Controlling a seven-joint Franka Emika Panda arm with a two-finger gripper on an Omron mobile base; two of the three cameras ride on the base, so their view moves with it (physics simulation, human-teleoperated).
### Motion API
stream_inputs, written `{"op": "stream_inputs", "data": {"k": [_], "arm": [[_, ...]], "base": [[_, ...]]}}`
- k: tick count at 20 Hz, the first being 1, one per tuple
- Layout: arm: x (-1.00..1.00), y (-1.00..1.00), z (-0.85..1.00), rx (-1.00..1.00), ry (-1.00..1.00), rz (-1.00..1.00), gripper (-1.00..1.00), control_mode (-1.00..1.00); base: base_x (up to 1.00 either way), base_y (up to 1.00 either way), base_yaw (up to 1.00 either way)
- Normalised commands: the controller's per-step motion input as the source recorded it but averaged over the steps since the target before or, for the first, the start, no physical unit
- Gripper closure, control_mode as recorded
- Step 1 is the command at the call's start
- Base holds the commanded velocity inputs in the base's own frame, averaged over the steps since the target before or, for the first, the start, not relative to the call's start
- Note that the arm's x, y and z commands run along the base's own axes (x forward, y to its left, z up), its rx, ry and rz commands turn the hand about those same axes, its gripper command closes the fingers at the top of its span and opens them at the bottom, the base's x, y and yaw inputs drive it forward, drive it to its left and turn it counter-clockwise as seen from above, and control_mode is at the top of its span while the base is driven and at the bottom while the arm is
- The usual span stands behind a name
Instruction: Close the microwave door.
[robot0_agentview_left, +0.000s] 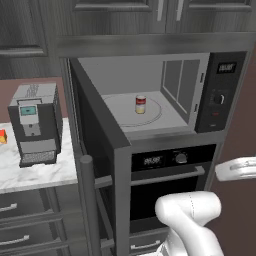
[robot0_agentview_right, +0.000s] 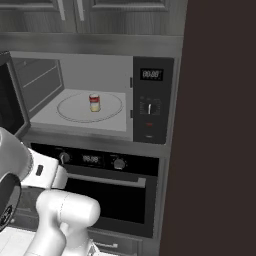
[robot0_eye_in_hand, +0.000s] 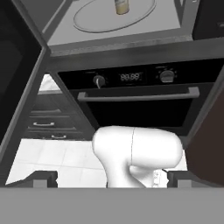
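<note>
hand view: the gripper (robot0_eye_in_hand: 112, 180) looks at the oven (robot0_eye_in_hand: 135, 103) front, with the microwave (robot0_eye_in_hand: 114, 26) above it; two dark finger tips (robot0_eye_in_hand: 43, 178) stand wide apart at the bottom, so the jaws are open and hold nothing.
microwave door: the microwave door (robot0_agentview_left: 95, 145) is swung fully out to the left, its edge turned toward the robot, and its long vertical bar handle (robot0_agentview_left: 88, 205) is at the near end.
door long axis: the panel runs from far, at the hinge on the left side of the microwave, to near.
direction from jaws: the door lies to the left of the gripper and a little higher; its dark inner face fills the left edge of the hand view.
inside: a small can (robot0_agentview_left: 140, 104) stands on the turntable (robot0_agentview_left: 131, 111).
judgement: the next move probably needs the gripper to get to the outer left face of the door and push it rightward.
beside: a coffee machine (robot0_agentview_left: 35, 122) on the counter (robot0_agentview_left: 35, 172), left of the door.
</note>
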Motion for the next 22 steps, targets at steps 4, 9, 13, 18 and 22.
{"op": "stream_inputs", "data": {"k": [4,9,13,18,22], "arm": [[-0.66,0.21,0.04,0.00,-0.01,0.00,-1.00,-1.00],[-0.65,0.46,0.09,-0.04,0.00,0.00,-1.00,-1.00],[-0.56,0.64,0.17,-0.06,0.00,0.00,-1.00,-1.00],[-0.43,0.73,0.20,-0.06,-0.01,0.00,-1.00,-1.00],[-0.20,0.58,0.11,-0.03,-0.07,0.00,-1.00,-1.00]], "base": [[0.00,0.00,0.00],[0.00,0.00,0.00],[0.00,0.00,0.00],[0.00,0.00,0.00],[0.00,0.00,0.00]]}}
